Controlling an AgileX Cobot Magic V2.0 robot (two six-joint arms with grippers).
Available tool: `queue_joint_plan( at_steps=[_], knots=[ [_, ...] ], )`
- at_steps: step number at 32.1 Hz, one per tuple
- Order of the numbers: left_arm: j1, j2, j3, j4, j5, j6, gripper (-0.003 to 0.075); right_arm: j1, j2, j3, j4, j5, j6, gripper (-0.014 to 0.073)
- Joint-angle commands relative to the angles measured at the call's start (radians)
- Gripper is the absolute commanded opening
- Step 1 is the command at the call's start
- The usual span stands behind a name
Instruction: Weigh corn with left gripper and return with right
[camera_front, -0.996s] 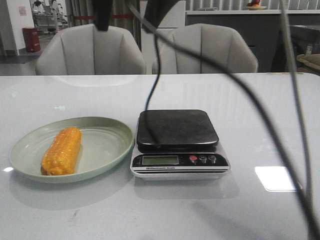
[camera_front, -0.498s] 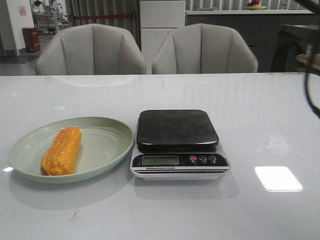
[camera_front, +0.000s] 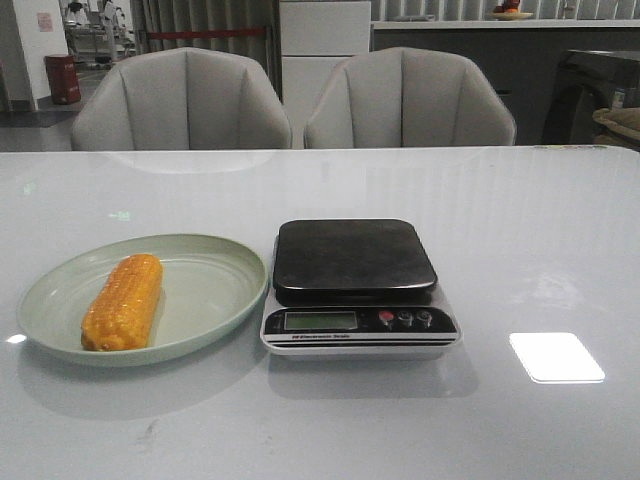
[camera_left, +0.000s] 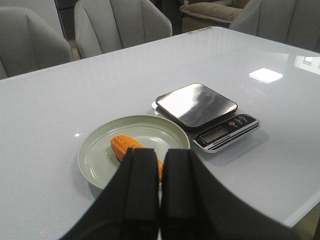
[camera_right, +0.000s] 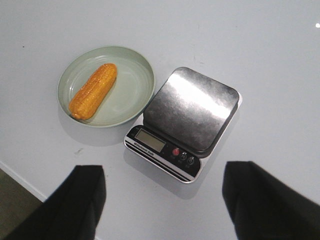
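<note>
Corn (camera_left: 126, 146) lies just beyond closed left tool (camera_left: 160, 190).

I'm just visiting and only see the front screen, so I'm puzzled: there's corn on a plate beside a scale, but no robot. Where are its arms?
Observer: Both are outside your view. The left gripper is shut, its fingers pressed together, and it hangs above the table, pointed toward the green plate.
Operator: Is it holding the corn?
Observer: No. The corn lies on the plate beyond the fingers, which hide one end of it from that camera.
Operator: And the other arm?
Observer: The right gripper is open, its fingers wide apart, and it looks down from high above the kitchen scale.
</note>
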Motion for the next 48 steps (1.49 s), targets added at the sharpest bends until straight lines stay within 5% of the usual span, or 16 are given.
queue_joint_plan(
  at_steps=[1, 16, 27, 30, 34, 48],
  knots=[
    [0.002, -0.004, -0.026, 0.006, -0.081, -0.001, 0.0114, -0.006, -0.168, 0.119, -0.013, -0.143, -0.011, 0.0586],
    [0.002, -0.004, -0.025, 0.006, -0.081, -0.001, 0.0114, -0.006, -0.763, 0.63, -0.013, -0.393, -0.011, 0.0586],
    [0.002, -0.004, -0.025, 0.006, -0.081, -0.001, 0.0114, -0.006, -0.88, 0.842, -0.015, -0.613, -0.011, 0.0582],
    [0.002, -0.004, -0.025, 0.006, -0.085, -0.001, 0.0114, -0.006, -0.88, 0.846, -0.038, -0.618, -0.011, 0.0505],
    [0.002, -0.004, -0.025, 0.006, -0.085, -0.001, 0.0114, -0.006, -0.88, 0.846, -0.079, -0.577, -0.011, 0.0135],
    [0.002, -0.004, -0.025, 0.006, -0.085, -0.001, 0.0114, -0.006, -0.878, 0.849, -0.074, -0.556, -0.009, 0.0175]
  ],
)
